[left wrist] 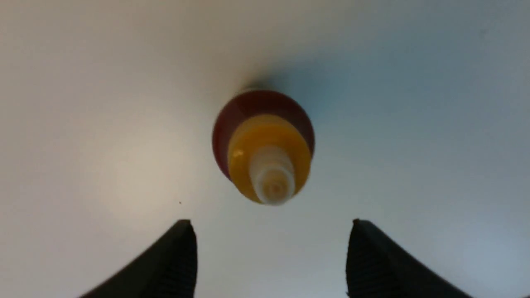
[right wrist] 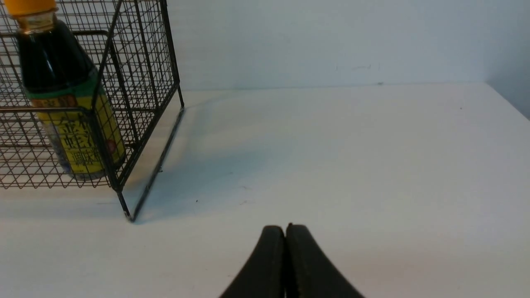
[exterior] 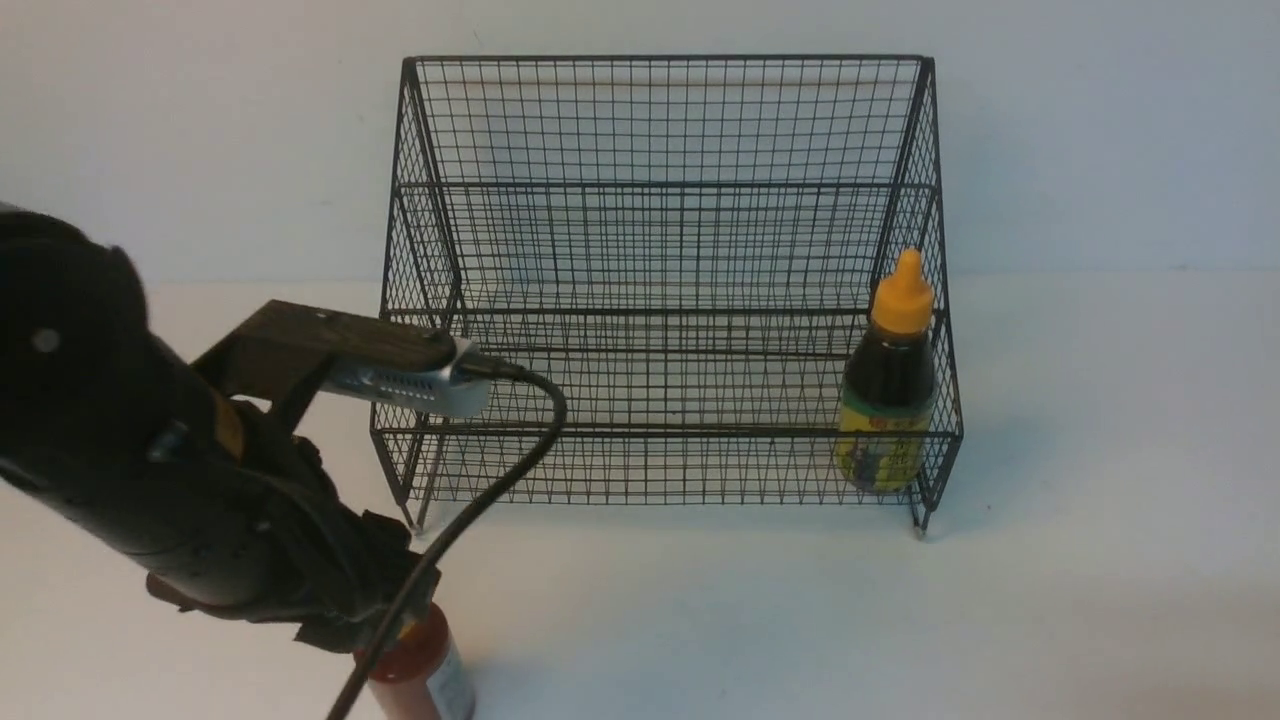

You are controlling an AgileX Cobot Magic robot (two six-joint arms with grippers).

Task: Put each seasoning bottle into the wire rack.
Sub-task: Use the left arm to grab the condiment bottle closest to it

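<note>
Left gripper [left wrist: 271,223] hung above the red sauce bottle [left wrist: 265,145], jaws spread, empty; that bottle stood at seven o'clock of the wire rack [exterior: 660,250]. Dark sauce bottle [exterior: 888,400] stood in its lower tier, three o'clock end. Right gripper [right wrist: 285,231] sat clenched, empty.

A white matte bench [exterior: 1100,600] is filling the lower part of the scene and meeting a pale, bare wall [exterior: 1100,130] that is rising straight behind it. Soft, even light is falling across both, and a faint bluish shadow [right wrist: 207,174] is lying on the bench top. In the right wrist view a few tiny dark specks [right wrist: 196,201] are dotting the surface, and a shadier side wall [right wrist: 513,49] is joining the back wall at a corner.
</note>
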